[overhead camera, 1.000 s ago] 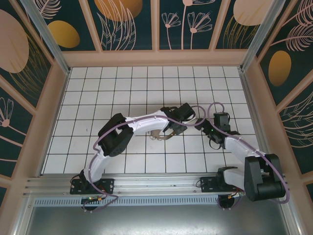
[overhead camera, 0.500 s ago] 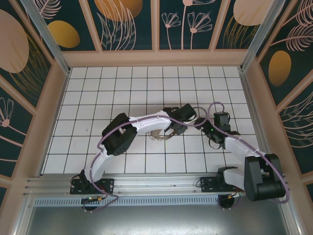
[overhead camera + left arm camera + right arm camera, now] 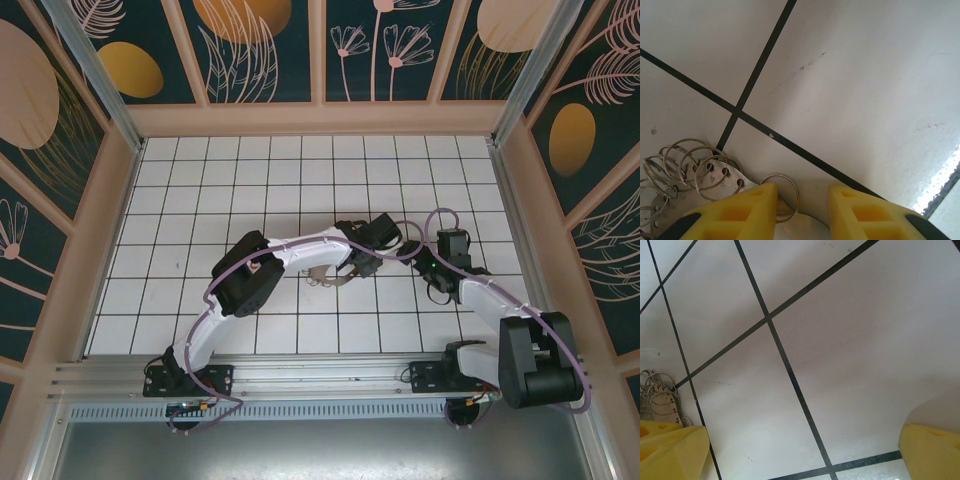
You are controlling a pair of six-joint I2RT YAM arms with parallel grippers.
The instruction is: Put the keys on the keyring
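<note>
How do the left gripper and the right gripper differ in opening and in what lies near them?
The left gripper holds its fingers close together; the right gripper holds them wide apart. The keyring lies right at the left gripper's fingers; the right gripper has bare tiles between its own. Both have yellow fingers facing the tiles.

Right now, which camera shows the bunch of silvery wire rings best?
Left wrist: the bunch of silvery wire rings sits close and sharp by the left claw. Right wrist catches it small at the edge; from above it's a brownish speck.
</note>
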